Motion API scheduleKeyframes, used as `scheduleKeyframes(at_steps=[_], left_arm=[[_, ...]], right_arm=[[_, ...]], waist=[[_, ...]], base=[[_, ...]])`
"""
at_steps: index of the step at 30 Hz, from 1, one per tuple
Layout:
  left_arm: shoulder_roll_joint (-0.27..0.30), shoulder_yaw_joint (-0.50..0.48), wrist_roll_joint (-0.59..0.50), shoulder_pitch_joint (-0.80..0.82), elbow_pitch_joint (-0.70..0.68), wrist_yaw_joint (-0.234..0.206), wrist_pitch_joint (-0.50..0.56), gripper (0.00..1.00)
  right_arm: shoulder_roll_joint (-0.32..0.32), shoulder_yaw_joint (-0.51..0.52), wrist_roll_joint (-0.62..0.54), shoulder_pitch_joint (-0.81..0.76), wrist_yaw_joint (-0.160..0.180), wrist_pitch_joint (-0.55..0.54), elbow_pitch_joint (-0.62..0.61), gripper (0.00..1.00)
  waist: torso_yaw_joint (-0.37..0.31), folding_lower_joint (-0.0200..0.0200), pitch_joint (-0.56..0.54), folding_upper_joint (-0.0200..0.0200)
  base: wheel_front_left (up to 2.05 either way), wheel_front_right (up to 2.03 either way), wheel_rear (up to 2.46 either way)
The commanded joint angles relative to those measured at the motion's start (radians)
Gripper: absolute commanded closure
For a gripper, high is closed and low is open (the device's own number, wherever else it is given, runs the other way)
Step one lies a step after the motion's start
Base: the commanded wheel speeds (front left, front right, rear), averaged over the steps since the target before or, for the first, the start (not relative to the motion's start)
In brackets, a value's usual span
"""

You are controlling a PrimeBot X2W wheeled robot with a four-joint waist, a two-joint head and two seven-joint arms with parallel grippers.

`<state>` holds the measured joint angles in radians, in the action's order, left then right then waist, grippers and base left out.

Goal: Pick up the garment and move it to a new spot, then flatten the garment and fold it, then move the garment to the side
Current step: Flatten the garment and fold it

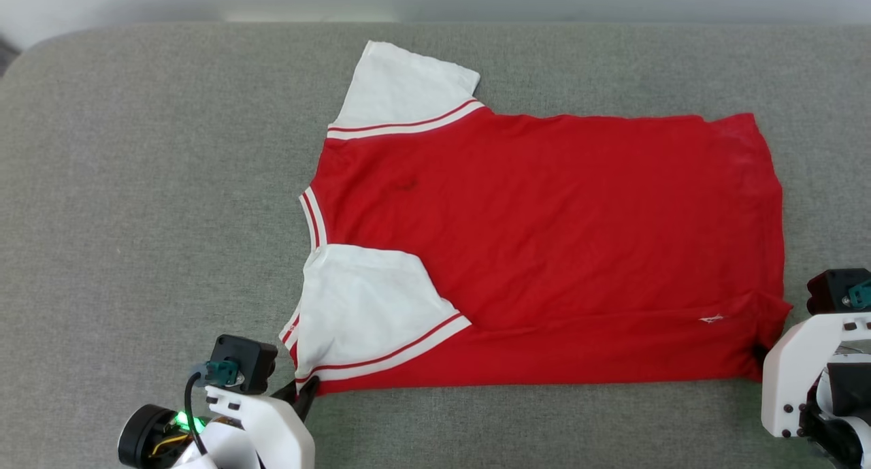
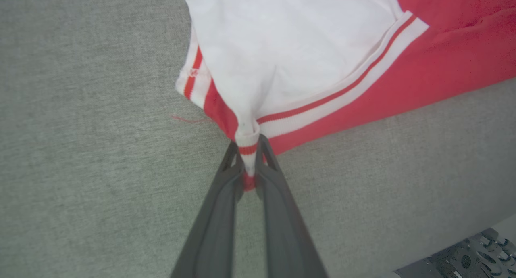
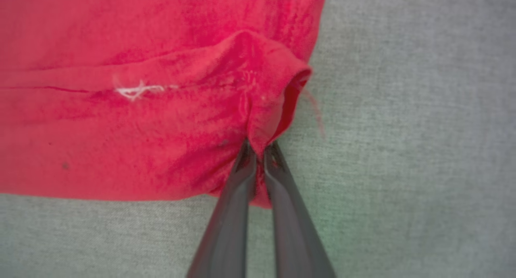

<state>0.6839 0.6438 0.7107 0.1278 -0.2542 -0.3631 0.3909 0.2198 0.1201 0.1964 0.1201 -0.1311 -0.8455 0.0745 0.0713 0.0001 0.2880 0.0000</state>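
The garment [image 1: 544,251], soft red knit with white sleeves and striped ribbed trim, lay plain side up on a grey woven surface [image 1: 136,217]. The left pincer [image 1: 304,391] sat low at its near sleeve corner, and the right pincer [image 1: 759,353] at the near hem corner. The left wrist view showed dark tapered fingers [image 2: 225,197] clamped on the striped trim. The right wrist view showed the other pair pinching a puckered red hem fold near a white stitch [image 3: 137,90].

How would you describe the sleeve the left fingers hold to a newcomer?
On the grey cushion lies the red garment. The held sleeve is the white one at its near edge. Unlike the far sleeve, it lies folded onto the red body.
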Motion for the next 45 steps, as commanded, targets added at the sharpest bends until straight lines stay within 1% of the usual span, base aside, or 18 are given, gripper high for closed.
scheduleKeyframes(at_steps=[1, 6, 10, 14, 16, 17, 20, 24, 29, 30, 31, 36, 39, 41, 45], left_arm=[[0.008, 0.002, 0.006, -0.010, 0.007, 0.002, 0.003, 1.00], [0.026, 0.006, 0.025, -0.047, 0.025, 0.006, 0.012, 1.00], [0.044, 0.009, 0.040, -0.086, 0.016, -0.001, 0.021, 1.00], [0.067, 0.012, 0.054, -0.137, -0.011, -0.011, 0.023, 1.00], [0.078, 0.014, 0.057, -0.160, -0.023, -0.016, 0.024, 1.00], [0.084, 0.022, 0.063, -0.181, -0.028, -0.017, 0.029, 1.00], [0.080, 0.039, 0.070, -0.205, -0.024, -0.014, 0.034, 1.00], [0.057, 0.048, 0.084, -0.214, 0.004, -0.002, 0.022, 1.00], [0.024, 0.057, 0.093, -0.190, 0.062, 0.026, 0.004, 1.00], [0.020, 0.058, 0.090, -0.186, 0.071, 0.029, -0.001, 0.49], [0.018, 0.058, 0.087, -0.183, 0.081, 0.034, -0.006, 0.00], [0.015, 0.044, 0.078, -0.170, 0.104, 0.036, -0.034, 0.00], [0.012, 0.019, 0.072, -0.157, 0.102, 0.037, -0.083, 0.00], [0.011, -0.007, 0.054, -0.144, 0.094, 0.036, -0.141, 0.00], [-0.014, -0.068, 0.027, -0.120, 0.091, 0.034, -0.289, 0.00]], right_arm=[[0.000, -0.002, 0.003, -0.026, 0.001, -0.006, 0.037, 1.00], [0.032, 0.012, 0.009, -0.044, 0.001, -0.005, -0.006, 1.00], [0.063, 0.014, 0.012, -0.064, 0.001, -0.017, -0.069, 1.00], [0.079, 0.008, 0.030, -0.120, 0.001, -0.053, -0.144, 1.00], [0.075, 0.018, 0.032, -0.152, 0.001, -0.064, -0.175, 1.00], [0.060, 0.036, 0.032, -0.185, 0.001, -0.076, -0.201, 1.00], [0.035, 0.061, 0.031, -0.229, 0.001, -0.087, -0.226, 1.00], [0.000, 0.071, 0.046, -0.255, 0.001, -0.072, -0.229, 1.00], [-0.006, 0.071, 0.044, -0.258, 0.001, -0.057, -0.187, 1.00], [-0.005, 0.069, 0.045, -0.255, 0.001, -0.054, -0.183, 0.85], [-0.003, 0.068, 0.043, -0.250, 0.001, -0.045, -0.181, 0.00], [-0.001, 0.063, 0.048, -0.236, 0.001, -0.029, -0.170, 0.00], [0.005, 0.068, 0.056, -0.223, 0.001, -0.002, -0.178, 0.00], [-0.005, 0.080, 0.075, -0.206, 0.001, 0.033, -0.188, 0.00], [-0.023, 0.105, 0.115, -0.165, 0.001, 0.146, -0.204, 0.00]], waist=[[-0.005, -0.0001, -0.017, 0.0000], [-0.016, -0.0001, -0.074, 0.0000], [-0.027, -0.0001, -0.114, 0.0000], [-0.040, -0.0001, -0.146, 0.0000], [-0.044, -0.0001, -0.152, 0.0000], [-0.047, -0.0001, -0.154, 0.0000], [-0.052, -0.0001, -0.153, 0.0000], [-0.058, -0.0001, -0.147, 0.0000], [-0.062, -0.0001, -0.140, 0.0000], [-0.063, -0.0001, -0.140, 0.0000], [-0.063, -0.0001, -0.141, 0.0000], [-0.063, -0.0001, -0.150, 0.0000], [-0.063, -0.0001, -0.164, 0.0000], [-0.063, -0.0001, -0.173, 0.0000], [-0.065, -0.0001, -0.189, 0.0000]], base=[[0.00, 0.00, 0.00], [0.00, 0.00, 0.00], [0.00, 0.00, 0.00], [0.00, 0.00, 0.00], [0.00, 0.00, 0.00], [0.00, 0.00, 0.00], [0.00, 0.00, 0.00], [0.00, 0.00, 0.00], [0.00, 0.00, 0.00], [0.00, 0.00, 0.00], [0.00, 0.00, 0.00], [0.00, 0.00, 0.00], [0.00, 0.00, 0.00], [0.00, 0.00, 0.00], [0.00, 0.00, 0.00]])
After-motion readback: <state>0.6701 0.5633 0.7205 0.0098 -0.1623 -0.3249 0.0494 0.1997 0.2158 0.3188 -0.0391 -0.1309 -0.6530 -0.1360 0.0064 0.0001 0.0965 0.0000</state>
